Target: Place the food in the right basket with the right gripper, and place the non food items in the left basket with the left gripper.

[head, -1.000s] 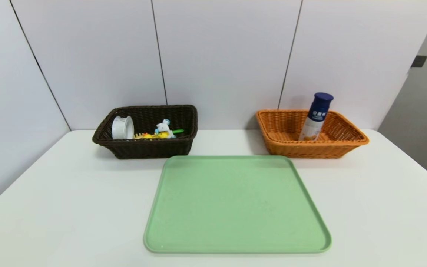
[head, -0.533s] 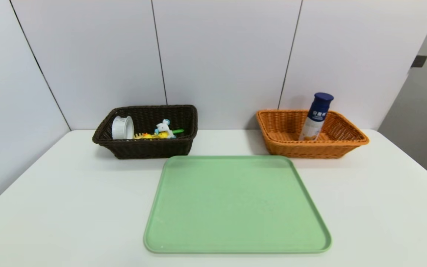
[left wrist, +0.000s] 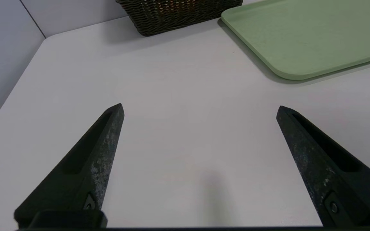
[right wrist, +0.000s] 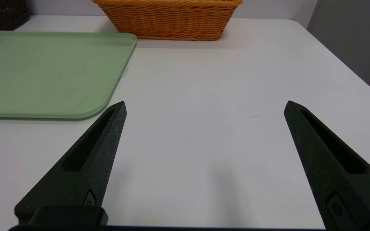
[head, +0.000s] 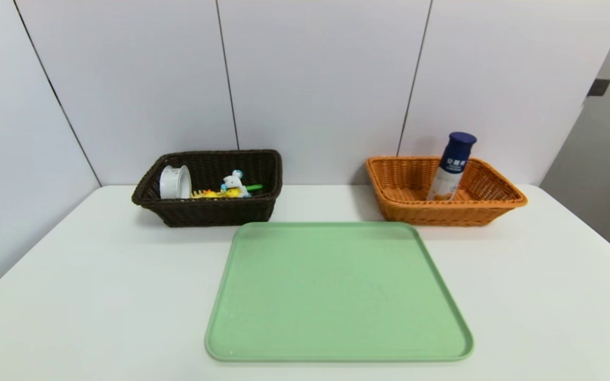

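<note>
The dark brown left basket [head: 207, 211] holds a white tape roll [head: 175, 182], a small white-and-blue toy [head: 235, 183] and yellow bits. The orange right basket [head: 445, 214] holds a white bottle with a blue cap [head: 450, 166], leaning inside it. The green tray [head: 337, 291] in front of the baskets has nothing on it. Neither arm shows in the head view. My left gripper [left wrist: 199, 107] hovers open over bare table near the tray's left corner. My right gripper [right wrist: 205, 104] hovers open over bare table to the right of the tray [right wrist: 43, 70], the orange basket [right wrist: 169, 19] farther ahead.
White table [head: 72, 296] with a grey panelled wall close behind the baskets. The table's right edge [right wrist: 342, 61] drops off beside my right gripper. The dark basket [left wrist: 175, 14] stands ahead of my left gripper.
</note>
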Motion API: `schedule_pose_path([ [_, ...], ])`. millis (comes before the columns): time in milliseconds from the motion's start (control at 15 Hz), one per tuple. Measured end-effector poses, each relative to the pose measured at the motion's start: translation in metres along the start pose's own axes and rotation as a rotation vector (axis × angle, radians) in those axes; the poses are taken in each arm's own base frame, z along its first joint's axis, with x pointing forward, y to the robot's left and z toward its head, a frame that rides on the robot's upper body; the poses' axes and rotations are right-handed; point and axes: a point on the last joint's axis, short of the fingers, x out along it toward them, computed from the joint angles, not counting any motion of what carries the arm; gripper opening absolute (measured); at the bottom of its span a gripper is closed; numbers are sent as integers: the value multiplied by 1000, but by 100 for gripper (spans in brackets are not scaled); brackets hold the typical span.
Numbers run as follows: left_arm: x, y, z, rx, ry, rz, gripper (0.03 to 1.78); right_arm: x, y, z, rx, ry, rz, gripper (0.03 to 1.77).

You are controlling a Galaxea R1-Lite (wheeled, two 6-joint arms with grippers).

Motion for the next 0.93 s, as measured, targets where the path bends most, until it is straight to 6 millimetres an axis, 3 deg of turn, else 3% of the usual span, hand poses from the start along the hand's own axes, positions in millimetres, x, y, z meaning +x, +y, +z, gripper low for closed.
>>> schedule_pose_path([
  [667,1,1,-2,-154,11,63,169,0,0,-1,6,3,-1,169],
  [933,1,4,-5,-190,23,183,169,0,0,-1,5,3,0,169],
])
